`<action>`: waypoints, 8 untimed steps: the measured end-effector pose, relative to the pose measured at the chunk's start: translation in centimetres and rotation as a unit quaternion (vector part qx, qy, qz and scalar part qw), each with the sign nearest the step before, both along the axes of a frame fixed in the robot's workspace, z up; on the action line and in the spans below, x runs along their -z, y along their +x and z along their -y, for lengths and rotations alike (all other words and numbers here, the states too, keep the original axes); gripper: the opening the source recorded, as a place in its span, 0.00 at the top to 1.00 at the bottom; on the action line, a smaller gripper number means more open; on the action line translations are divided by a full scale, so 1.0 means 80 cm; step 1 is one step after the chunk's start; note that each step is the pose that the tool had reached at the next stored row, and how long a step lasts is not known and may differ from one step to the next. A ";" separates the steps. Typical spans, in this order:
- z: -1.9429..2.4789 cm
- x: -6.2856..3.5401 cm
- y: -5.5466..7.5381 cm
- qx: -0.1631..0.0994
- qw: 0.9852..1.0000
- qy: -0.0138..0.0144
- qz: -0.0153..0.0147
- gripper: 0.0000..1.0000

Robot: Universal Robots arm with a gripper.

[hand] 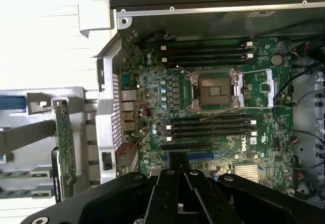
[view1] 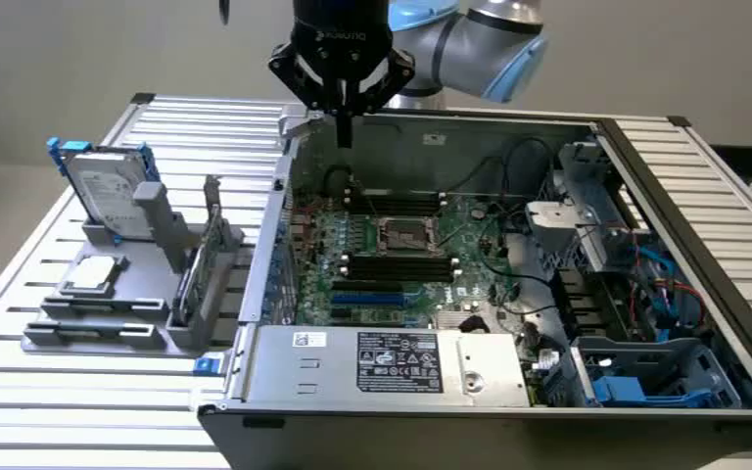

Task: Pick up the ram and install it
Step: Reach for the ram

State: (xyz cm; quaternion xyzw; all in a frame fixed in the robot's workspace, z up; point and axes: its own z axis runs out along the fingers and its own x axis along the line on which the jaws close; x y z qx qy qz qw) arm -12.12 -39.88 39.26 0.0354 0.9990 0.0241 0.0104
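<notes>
Above the open grey metal computer case [view1: 271,377], the black pincer [view1: 344,135] hangs closed, gripping nothing. The thin green ram stick [hand: 65,148] stands on edge in a grey holder [view1: 154,328] on the slatted counter [view1: 36,411], probably so its edges stay graspable.

In the wrist view the claw [hand: 179,165] hides one edge of the motherboard [hand: 218,102]. The arm [view1: 474,39] is cut off by the exterior view's top edge. Print on the label [view1: 396,360] is too small to read.
</notes>
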 end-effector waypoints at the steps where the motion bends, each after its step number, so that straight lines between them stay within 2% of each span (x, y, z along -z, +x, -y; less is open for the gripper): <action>1: 0.0000 0.000 0.000 0.000 1.000 0.000 0.000 0.89; 8: 0.0000 0.000 0.000 0.000 1.000 0.000 0.000 0.89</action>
